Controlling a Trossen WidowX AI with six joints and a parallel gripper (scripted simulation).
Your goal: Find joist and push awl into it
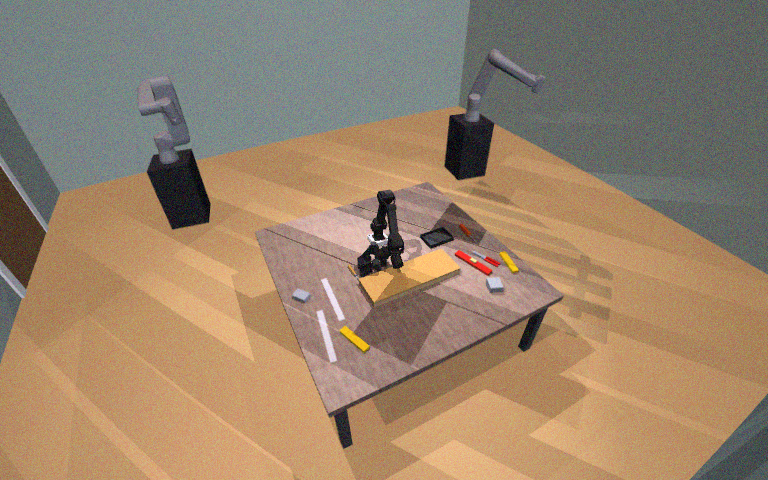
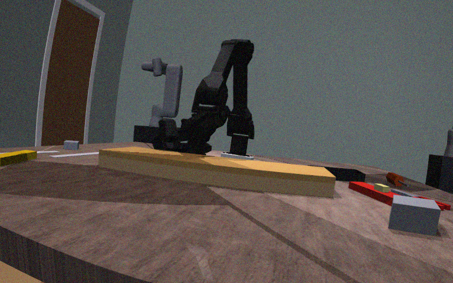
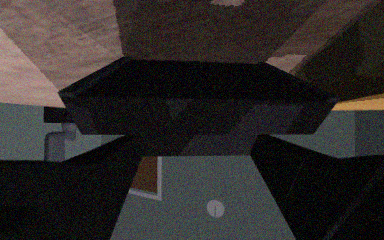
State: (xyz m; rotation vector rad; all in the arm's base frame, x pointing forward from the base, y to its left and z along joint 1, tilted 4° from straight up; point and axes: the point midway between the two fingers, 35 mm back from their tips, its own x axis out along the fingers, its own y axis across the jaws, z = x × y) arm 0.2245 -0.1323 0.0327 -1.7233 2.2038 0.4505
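Observation:
The floor panel [image 1: 416,274] [image 2: 217,170] is a long tan slab across the middle of the table. My gripper [image 1: 365,267] [image 3: 195,146] is low behind its left end, tucked back under the forearm. Its fingers are shut on a wide black block, apparently the stud finder [image 3: 197,115], which spans between them in the wrist view. Its underside and display are hidden. The black tray [image 1: 445,242] [image 2: 347,174] lies behind the panel's right end. An orange-handled tool with a thin metal shaft, apparently the awl [image 1: 464,229] [image 2: 395,178], lies right of the tray. No hole is discernible.
Right of the panel lie a red bar [image 1: 464,258], a red-handled tool [image 1: 492,261], a yellow bar [image 1: 508,262] and a grey block [image 1: 494,284]. At the left are white strips [image 1: 332,298] [image 1: 326,336], another yellow bar [image 1: 354,339] and another grey block [image 1: 301,295].

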